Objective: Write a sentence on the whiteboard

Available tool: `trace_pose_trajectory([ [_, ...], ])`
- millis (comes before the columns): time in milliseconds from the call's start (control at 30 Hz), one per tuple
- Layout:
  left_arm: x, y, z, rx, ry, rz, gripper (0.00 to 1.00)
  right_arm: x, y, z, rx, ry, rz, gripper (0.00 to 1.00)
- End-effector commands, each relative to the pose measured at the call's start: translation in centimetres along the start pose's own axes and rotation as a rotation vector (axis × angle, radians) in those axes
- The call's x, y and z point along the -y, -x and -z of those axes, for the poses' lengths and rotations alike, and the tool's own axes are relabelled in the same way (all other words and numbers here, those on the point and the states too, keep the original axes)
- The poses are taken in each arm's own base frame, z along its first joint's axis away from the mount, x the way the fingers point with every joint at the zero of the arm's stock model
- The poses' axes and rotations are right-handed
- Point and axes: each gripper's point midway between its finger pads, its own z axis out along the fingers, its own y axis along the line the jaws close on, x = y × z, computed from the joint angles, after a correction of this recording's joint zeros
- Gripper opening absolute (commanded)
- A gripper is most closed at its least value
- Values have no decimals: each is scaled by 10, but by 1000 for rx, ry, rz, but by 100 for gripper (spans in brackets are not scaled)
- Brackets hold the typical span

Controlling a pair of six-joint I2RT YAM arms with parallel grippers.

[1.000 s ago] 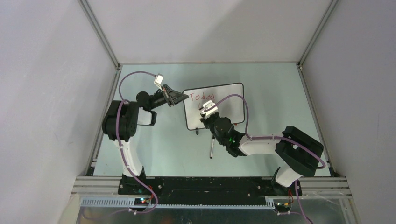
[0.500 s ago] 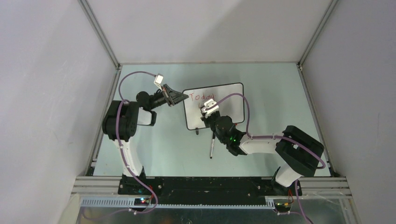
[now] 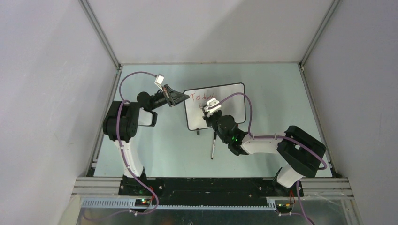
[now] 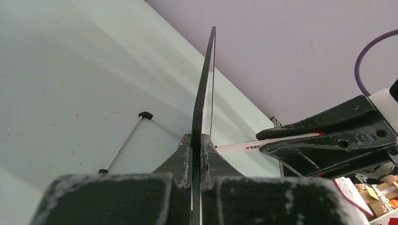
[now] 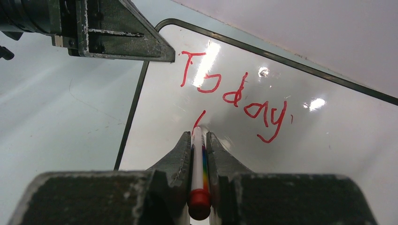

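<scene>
Whiteboard [image 3: 232, 96] edge pinched by left pincer [image 3: 187, 97], right pincer [image 5: 199, 136] about level, pinching marker [image 5: 198, 164], tip seemingly touching it

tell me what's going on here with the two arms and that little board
The robot is partway through writing on the whiteboard. The left gripper is clamped on the board's left edge, holding it in place. The right gripper is shut on a red marker, whose tip is at the board's face. The word Today is written in red across the top, and a short red stroke sits just below it at the marker tip, so a second line is only starting.
</scene>
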Motion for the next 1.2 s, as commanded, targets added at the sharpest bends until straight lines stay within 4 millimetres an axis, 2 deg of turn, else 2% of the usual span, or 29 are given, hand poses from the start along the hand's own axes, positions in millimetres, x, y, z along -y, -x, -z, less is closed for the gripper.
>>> trace_pose_trajectory([
  [0,5,10,-1,8,-40,-91,0,15,25,-6,60,-56,-29,0],
  [500,5,11,-2,7,-42,-91,0,22,17,0,2,-87,-2,0],
  [1167,5,11,-1,8,-41,-92,0,-2,11,5,-24,14,33,0],
])
